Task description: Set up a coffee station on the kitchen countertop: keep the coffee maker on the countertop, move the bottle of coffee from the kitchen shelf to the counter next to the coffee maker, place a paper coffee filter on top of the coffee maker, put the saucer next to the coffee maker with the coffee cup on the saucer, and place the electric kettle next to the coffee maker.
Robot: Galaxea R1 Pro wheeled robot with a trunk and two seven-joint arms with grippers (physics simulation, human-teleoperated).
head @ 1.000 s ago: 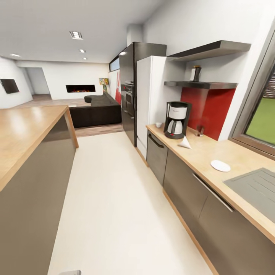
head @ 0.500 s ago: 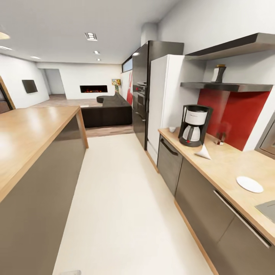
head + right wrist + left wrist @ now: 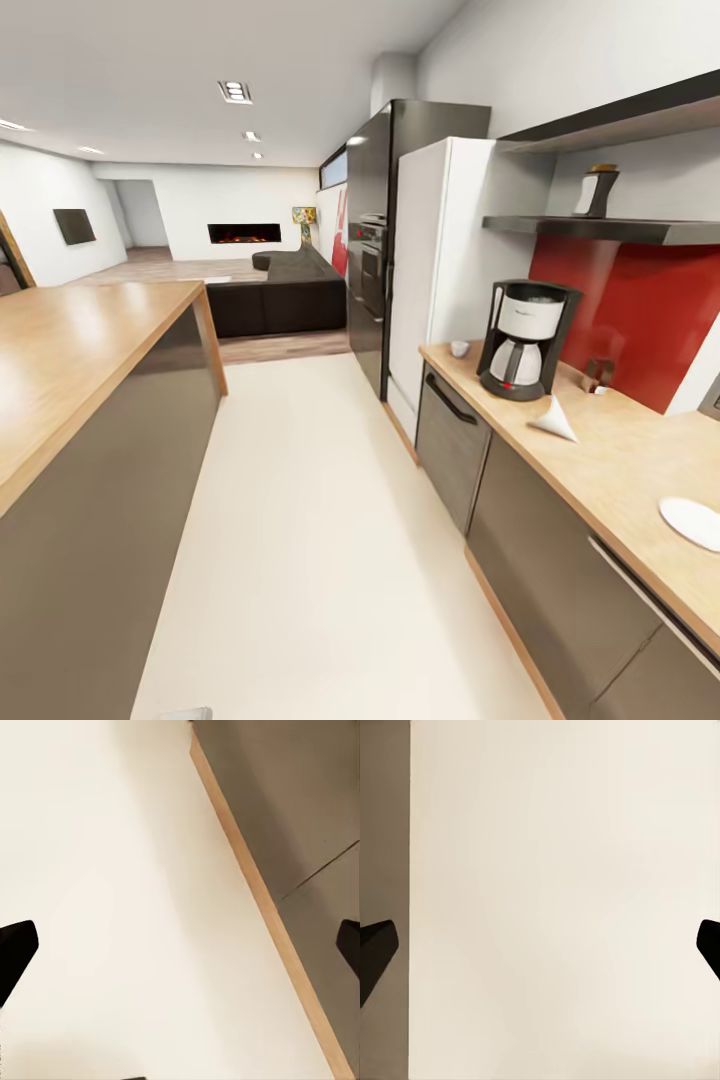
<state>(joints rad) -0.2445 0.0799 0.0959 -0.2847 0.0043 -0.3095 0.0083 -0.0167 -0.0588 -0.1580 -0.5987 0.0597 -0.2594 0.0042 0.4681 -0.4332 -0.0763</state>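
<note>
The coffee maker [image 3: 522, 340] stands on the kitchen countertop [image 3: 610, 465] at the right in the head view. The white coffee cup [image 3: 459, 348] sits beyond it, near the fridge. The paper coffee filter [image 3: 555, 420] lies on this side of the machine, and the saucer [image 3: 693, 522] lies nearer still. A faint glassy shape with a dark base against the red wall looks like the electric kettle [image 3: 598, 373]. The bottle of coffee [image 3: 598, 191] stands on the kitchen shelf [image 3: 600, 229]. My left gripper [image 3: 540, 952] and right gripper [image 3: 180, 952] hang open and empty over the pale floor.
A long wooden island bar [image 3: 70, 360] lines the left side, with a pale floor aisle [image 3: 310, 520] between it and the grey cabinets [image 3: 560, 560]. A white fridge [image 3: 440, 250] and a black oven tower [image 3: 375, 230] stand past the counter. A dark sofa [image 3: 280, 295] sits far back.
The whole head view has shifted: the camera has moved, so the counter items sit further right and larger, and the sink has left the picture. Nothing on the counter has moved.
</note>
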